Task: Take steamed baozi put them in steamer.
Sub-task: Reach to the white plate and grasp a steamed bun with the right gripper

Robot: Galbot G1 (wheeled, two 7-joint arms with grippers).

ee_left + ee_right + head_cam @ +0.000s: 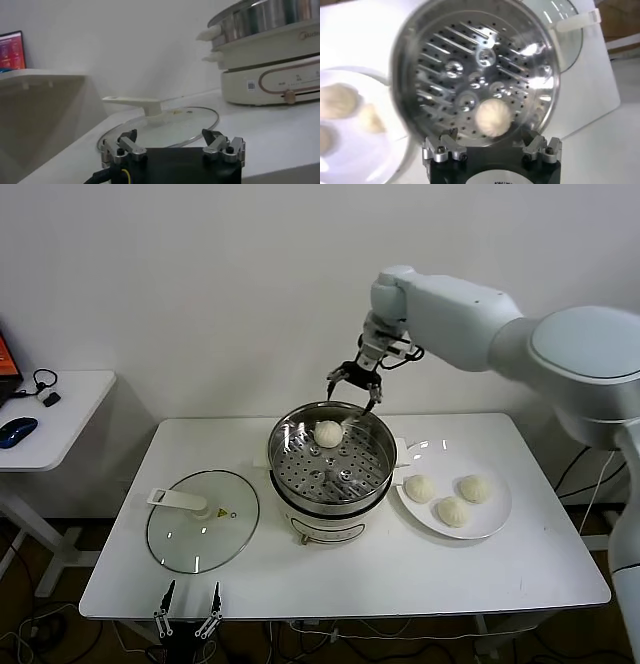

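Baozi number four in all: one [328,433] lies on the perforated tray inside the steamer [380,474] at the middle of the table [520,574], near its far wall, and three [452,496] wait on a white plate [490,526] just beside it. They look soft, light and easily dented, so a gentle hold across the round sides, below the pleats, seems wisest. The right claw [354,387] hangs open above the steamer's far rim, holding nothing. The left claw [188,611] sits open at the table's near edge, near the glass lid [200,529]. The right wrist view blurs the plated buns.
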